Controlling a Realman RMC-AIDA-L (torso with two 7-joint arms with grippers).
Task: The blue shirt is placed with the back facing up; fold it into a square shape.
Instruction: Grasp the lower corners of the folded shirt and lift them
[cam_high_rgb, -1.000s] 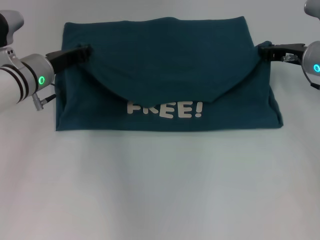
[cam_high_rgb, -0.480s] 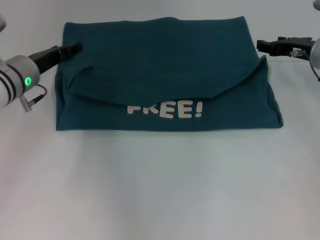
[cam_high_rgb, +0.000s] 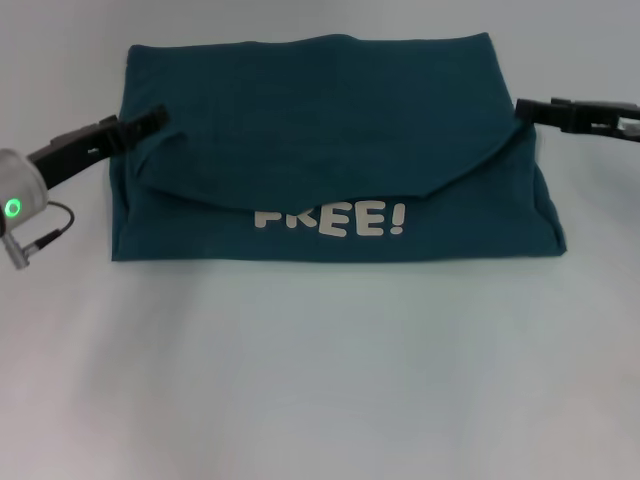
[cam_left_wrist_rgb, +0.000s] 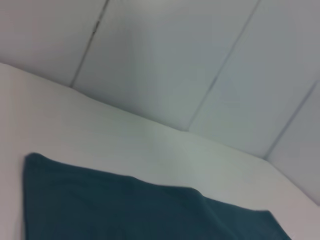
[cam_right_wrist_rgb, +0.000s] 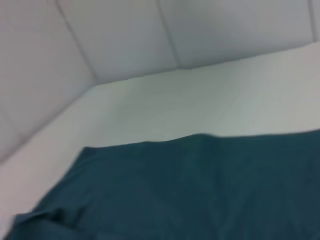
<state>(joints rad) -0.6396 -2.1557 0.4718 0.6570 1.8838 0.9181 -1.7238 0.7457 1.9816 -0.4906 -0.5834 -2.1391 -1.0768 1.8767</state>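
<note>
The blue shirt (cam_high_rgb: 330, 150) lies on the white surface (cam_high_rgb: 320, 380), toward the far middle of it, already reduced to a wide rectangle. Its top layer is folded toward the robot into a broad curved flap whose edge stops just above the white lettering "FREE!" (cam_high_rgb: 330, 218), part of which is covered. Judging from this, the lengthwise folding is largely done, but the shape is still wider than deep, so a further fold seems needed to bring it to a square.

The fabric is dark teal-blue and soft, lying mostly flat with slight puckers at the left and right corners of the flap.

The left gripper (cam_high_rgb: 150, 120) hovers at the shirt's left edge, over the flap's corner, and holds nothing; whether its fingers are spread or closed I cannot tell. The right gripper (cam_high_rgb: 530, 108) sits just beside the right edge, also empty, its finger state likewise unclear. Both wrist views show only shirt cloth, surface and the grey panelled wall beyond.
</note>
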